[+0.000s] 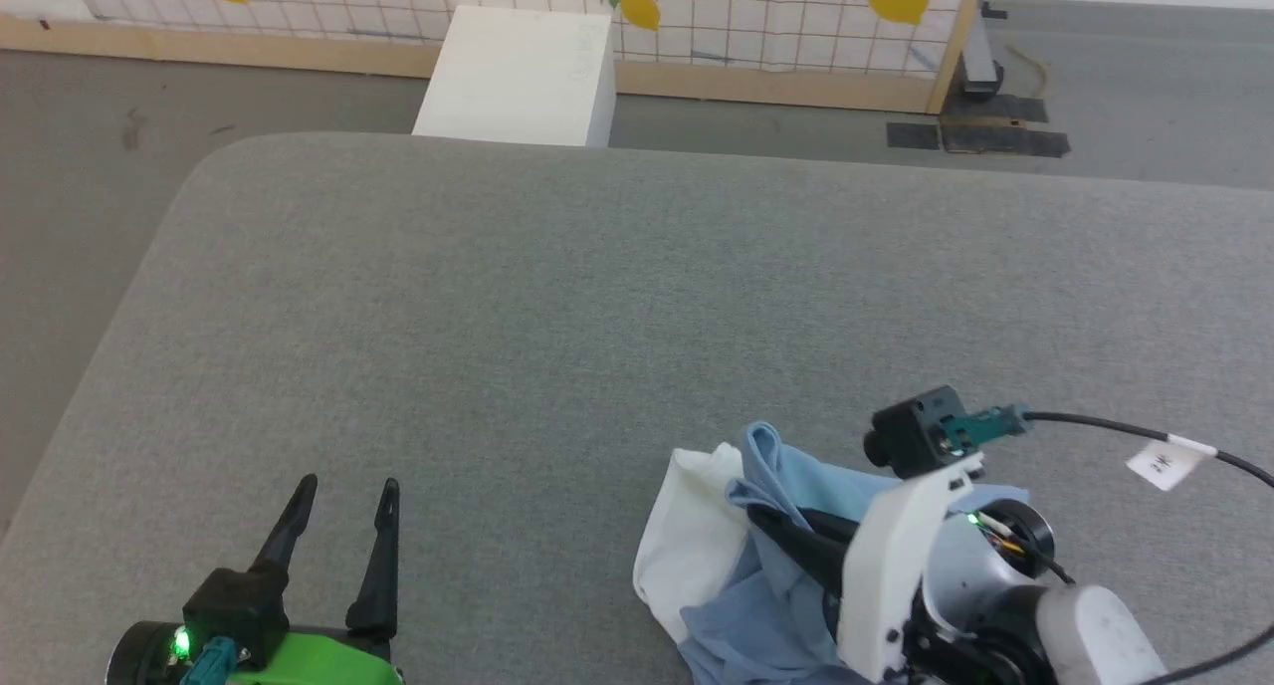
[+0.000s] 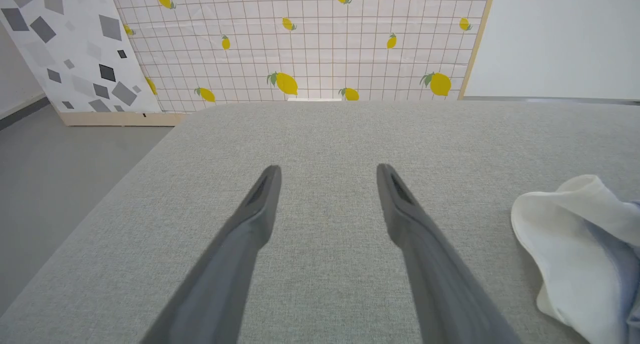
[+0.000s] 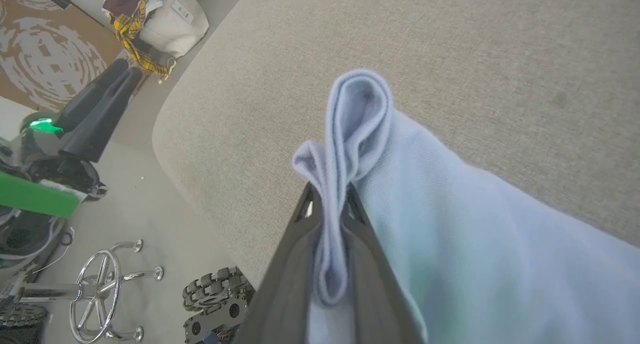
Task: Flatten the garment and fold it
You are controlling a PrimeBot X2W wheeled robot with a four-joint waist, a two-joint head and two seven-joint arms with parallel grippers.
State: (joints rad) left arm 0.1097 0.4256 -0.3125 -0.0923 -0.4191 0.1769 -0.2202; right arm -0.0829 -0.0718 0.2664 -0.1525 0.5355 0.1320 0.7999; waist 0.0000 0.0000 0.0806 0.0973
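- Shirt (image 1: 761, 610) sits bunched on the worktop (image 1: 557, 297) at 5 o'clock in the head view, with its white part toward 9 o'clock.
- Right claw (image 1: 781, 526) is clamped on a fold of the shirt's blue cloth.
- Left claw (image 1: 348, 484), at 7 o'clock, has its jaws spread wide and is empty.

Left claw (image 1: 348, 486): two long dark fingers tapering to blunt tips, with slotted inner faces and a matte finish. At its base there is a black block (image 1: 239, 600), a bright green shell (image 1: 318, 665), a lit green LED (image 1: 181, 643) and a teal connector (image 1: 214, 662).

Right claw (image 1: 766, 518): same dark fingers. The wrist has a white bracket (image 1: 896, 556) with a small black camera (image 1: 921, 431) on it. A teal plug (image 1: 985, 424) leads to a black cable (image 1: 1105, 424) with a white tag (image 1: 1169, 461). A second green LED (image 1: 971, 518) sits beside thin coloured wires (image 1: 1000, 531). The forearm (image 1: 1095, 630) is pale grey.
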